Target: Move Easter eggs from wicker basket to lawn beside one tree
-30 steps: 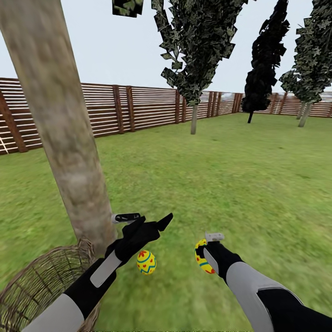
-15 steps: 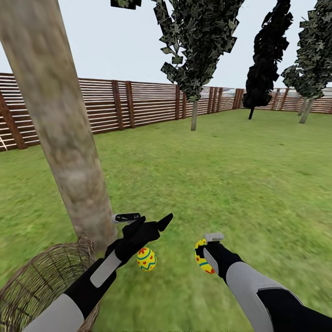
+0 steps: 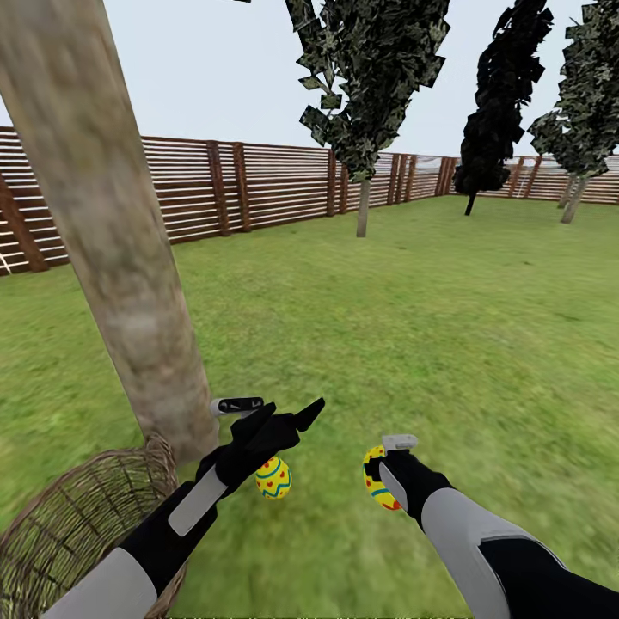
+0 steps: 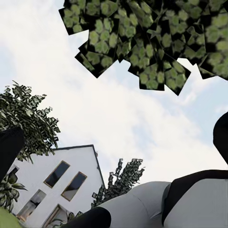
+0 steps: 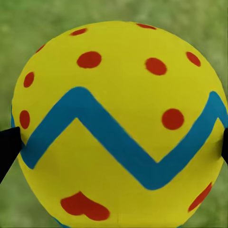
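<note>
The right gripper fingers clamp 1 egg, long axis up; left gripper fingers apart above another egg; tree and basket at 9 o'clock.

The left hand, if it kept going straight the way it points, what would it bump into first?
Probably nothing nearby. The left hand points up and back across the robot; its wrist view shows sky, with tree leaves overhead. Those leaves may come first, but depth is unclear.

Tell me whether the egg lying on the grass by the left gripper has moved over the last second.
No. The egg on the grass keeps its place beside the foot of the tree trunk; the slight shift across the head view is camera motion.
</note>
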